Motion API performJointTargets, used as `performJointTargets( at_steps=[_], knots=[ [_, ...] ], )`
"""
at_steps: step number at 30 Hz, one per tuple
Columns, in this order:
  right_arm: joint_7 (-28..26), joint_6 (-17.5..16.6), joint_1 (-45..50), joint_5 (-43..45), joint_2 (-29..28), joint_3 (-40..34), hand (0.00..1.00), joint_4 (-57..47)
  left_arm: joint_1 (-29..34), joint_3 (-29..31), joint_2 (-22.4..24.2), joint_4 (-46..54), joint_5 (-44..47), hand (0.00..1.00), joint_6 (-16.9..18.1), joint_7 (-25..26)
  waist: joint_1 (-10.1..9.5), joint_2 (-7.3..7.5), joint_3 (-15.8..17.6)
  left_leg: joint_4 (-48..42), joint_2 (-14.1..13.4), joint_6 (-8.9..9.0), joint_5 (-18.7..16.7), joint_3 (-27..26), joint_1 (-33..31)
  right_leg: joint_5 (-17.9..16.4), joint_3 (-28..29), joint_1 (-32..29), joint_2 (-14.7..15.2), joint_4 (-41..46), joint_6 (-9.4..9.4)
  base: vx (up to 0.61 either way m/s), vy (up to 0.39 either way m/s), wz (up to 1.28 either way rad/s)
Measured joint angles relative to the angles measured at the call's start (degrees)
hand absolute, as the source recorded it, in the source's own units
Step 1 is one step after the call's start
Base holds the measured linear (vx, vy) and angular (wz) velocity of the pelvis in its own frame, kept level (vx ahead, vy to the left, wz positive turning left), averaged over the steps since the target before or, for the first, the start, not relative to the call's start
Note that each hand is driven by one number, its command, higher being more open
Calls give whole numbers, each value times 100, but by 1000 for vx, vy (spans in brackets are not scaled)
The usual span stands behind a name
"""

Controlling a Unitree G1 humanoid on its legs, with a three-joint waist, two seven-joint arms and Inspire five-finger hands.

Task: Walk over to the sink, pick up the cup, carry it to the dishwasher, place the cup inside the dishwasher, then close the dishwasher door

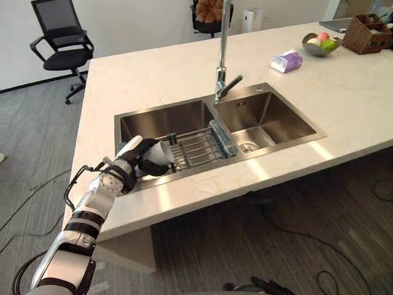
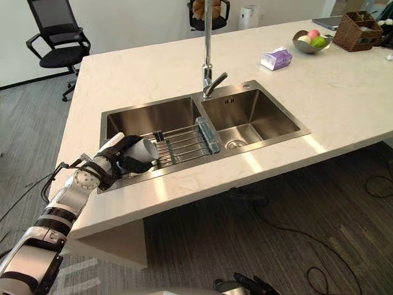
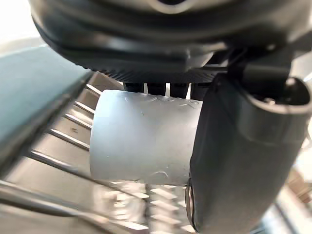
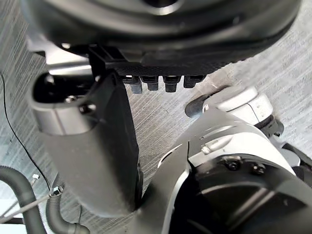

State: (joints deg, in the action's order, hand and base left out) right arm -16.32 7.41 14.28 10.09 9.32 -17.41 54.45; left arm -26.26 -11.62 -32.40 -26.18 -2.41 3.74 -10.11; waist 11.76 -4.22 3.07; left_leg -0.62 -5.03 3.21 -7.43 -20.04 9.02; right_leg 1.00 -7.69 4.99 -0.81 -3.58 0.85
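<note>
A pale grey cup [image 1: 162, 153] is in the left basin of the steel double sink [image 1: 184, 179], at the left end of a wire rack [image 1: 198, 146]. My left hand [image 1: 131, 161] reaches over the sink's near-left rim and is shut on the cup. In the left wrist view the thumb [image 3: 243, 146] wraps one side of the cup [image 3: 141, 136], with the fingers behind it. The cup lies tilted toward the rack. My right hand [image 4: 92, 146] hangs over grey floor, fingers relaxed and holding nothing.
A tall faucet [image 1: 222, 55] rises behind the divider between the basins. On the far right of the counter are a tissue pack [image 1: 287, 61], a fruit bowl [image 1: 321, 44] and a wicker basket [image 1: 367, 34]. A black office chair [image 1: 61, 46] stands at the far left.
</note>
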Motion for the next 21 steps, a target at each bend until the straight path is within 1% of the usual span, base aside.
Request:
performJointTargets(
  at_steps=[1, 2, 3, 4, 6, 7, 9, 10, 11, 12, 15, 16, 18, 19, 21],
  knots=[
    [16, -21, 0, 0, 0, -1, 100, 29, 16, 29, 5, 155, 260, 0, -3, 1, -28, 9, -1, -2, -1, 0, 0, 21, 2, -24, -20, 0, 3, 29, 0, -29, -35, 15],
    [39, -58, 3, 0, -2, -5, 100, 44, 82, 158, 46, 457, 786, 0, -2, 5, -73, 20, 2, -7, -1, 0, 0, 49, 11, -55, -51, 3, 10, 81, -11, -37, -33, 13],
    [64, -91, 2, 0, -1, -10, 100, 77, 146, 348, 169, 763, 1209, 0, -2, 24, -125, 34, 9, -8, 1, 0, 0, 58, 28, -66, -62, 23, 17, 94, -20, -39, -30, 10],
    [73, -95, 2, 0, -4, -13, 100, 88, 181, 440, 240, 905, 1396, 0, 0, 48, -150, 43, 14, -8, 4, 0, 0, 61, 37, -70, -67, 35, 20, 94, -20, -47, -26, 5],
    [110, -134, 4, -1, -38, -31, 100, 111, 369, 764, 481, 1451, 2081, 0, 15, 189, -195, 83, 38, -22, 12, 0, 0, 85, 54, -78, -89, 74, 32, 94, -19, -52, -24, 5],
    [118, -144, 9, -1, -47, -34, 100, 111, 422, 822, 537, 1566, 2215, 0, 21, 231, -205, 91, 37, -26, 14, 0, 0, 94, 54, -78, -95, 77, 35, 94, -19, -57, -25, 4],
    [152, -210, 47, -5, -89, -101, 100, 122, 652, 900, 833, 2013, 2663, 0, 79, 497, -262, 108, 28, -28, 30, -13, 8, 119, 52, -79, -116, 84, 52, 93, -18, -55, -22, 4],
    [164, -222, 54, -5, -101, -123, 100, 128, 722, 901, 917, 2137, 2774, 0, 85, 544, -276, 110, 28, -28, 36, -19, 12, 131, 50, -79, -127, 86, 58, 93, -18, -40, -16, 6],
    [191, -252, 61, -5, -114, -137, 100, 139, 851, 901, 1048, 2333, 2833, 0, 102, 656, -291, 113, 29, -27, 44, -28, 17, 149, 46, -79, -142, 88, 66, 92, -18, -49, -18, 8],
    [226, -301, 77, -7, -146, -172, 100, 139, 1109, 899, 1271, 2660, 2832, 0, 158, 840, -305, 118, 27, -20, 59, -44, 29, 176, 40, -79, -164, 91, 79, 85, -18, -47, -17, 8],
    [268, -334, 102, -22, -211, -245, 100, 143, 1531, 896, 1516, 3065, 2780, 0, 246, 1129, -318, 134, 16, 12, 83, -75, 57, 207, 37, -78, -191, 95, 97, 70, -18, -47, -20, 6],
    [272, -346, 117, -32, -219, -245, 100, 144, 1650, 897, 1549, 3099, 2656, 0, 312, 1276, -330, 146, 6, 23, 93, -81, 66, 215, 37, -78, -198, 96, 103, 68, -17, -40, -18, 4],
    [279, -383, 131, -81, -230, -245, 100, 143, 1735, 901, 1557, 3098, 2493, 0, 331, 1497, -369, 164, -6, 40, 105, -88, 81, 228, 40, -76, -209, 98, 112, 66, -15, -38, -16, 4],
    [302, -405, 157, -129, -242, -245, 100, 144, 1811, 902, 1558, 3099, 2269, 0, 358, 1719, -433, 194, -24, 58, 115, -98, 94, 238, 40, -74, -219, 99, 119, 58, -12, -33, -15, 4],
    [336, -431, 208, -134, -278, -245, 100, 152, 1900, 928, 1590, 3116, 2109, 0, 382, 1910, -500, 255, -73, 51, 125, -101, 98, 281, 5, -74, -230, 99, 129, 31, -11, -20, -14, 10]
  ],
)
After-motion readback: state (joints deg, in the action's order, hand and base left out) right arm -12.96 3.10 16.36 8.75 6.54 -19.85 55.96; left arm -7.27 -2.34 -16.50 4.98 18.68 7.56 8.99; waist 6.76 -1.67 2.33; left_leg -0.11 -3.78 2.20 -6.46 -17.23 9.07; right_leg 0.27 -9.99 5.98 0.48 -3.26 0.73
